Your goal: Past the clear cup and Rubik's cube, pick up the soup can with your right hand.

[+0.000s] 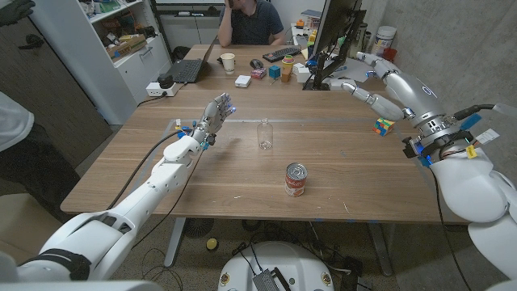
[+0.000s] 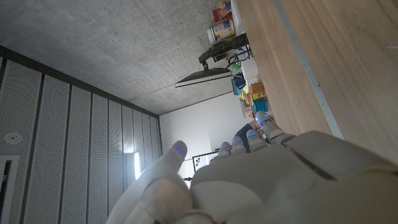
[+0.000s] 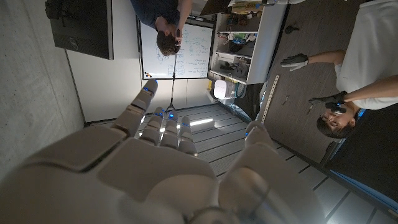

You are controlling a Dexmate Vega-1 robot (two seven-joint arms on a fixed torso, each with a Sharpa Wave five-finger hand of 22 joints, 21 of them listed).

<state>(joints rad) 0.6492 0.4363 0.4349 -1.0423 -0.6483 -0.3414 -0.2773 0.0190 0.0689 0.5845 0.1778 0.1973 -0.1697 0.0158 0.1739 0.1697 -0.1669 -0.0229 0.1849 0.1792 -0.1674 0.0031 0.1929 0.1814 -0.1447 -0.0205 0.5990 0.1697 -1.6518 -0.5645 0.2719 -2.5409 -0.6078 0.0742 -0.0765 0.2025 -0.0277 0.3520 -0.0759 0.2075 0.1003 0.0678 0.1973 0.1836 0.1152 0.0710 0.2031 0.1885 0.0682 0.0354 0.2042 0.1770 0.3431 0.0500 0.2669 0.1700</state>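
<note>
Wooden planks formed the bench (image 1: 202, 174), which stood in an office with shelves at the far left and a person (image 1: 252, 20) seated beyond its far edge. In the head view the soup can (image 1: 296, 179) stood upright toward the near edge, around the middle of the bench's width. The clear cup (image 1: 264, 134) stood beyond it, nearer the centre, well apart from the can. The Rubik's cube (image 1: 384, 126) lay by the right edge. The left hand (image 1: 212, 120) was raised over the left part of the bench, fingers apart and holding nothing. The right hand (image 1: 367, 60) was stretched toward the far right corner, near a monitor (image 1: 335, 32); its fingers were open and held nothing.

From the left wrist view, the back of the left hand (image 2: 261, 180) showed against a concrete wall and a panelled ceiling, its fingers (image 2: 177, 149) extended with nothing in them, beside the bench (image 2: 323, 56).

From the right wrist view, the right hand (image 3: 168, 174) showed its fingers (image 3: 146, 93) spread and gripping nothing, with a whiteboard (image 3: 174, 50) and a standing person (image 3: 367, 56) behind.
</note>
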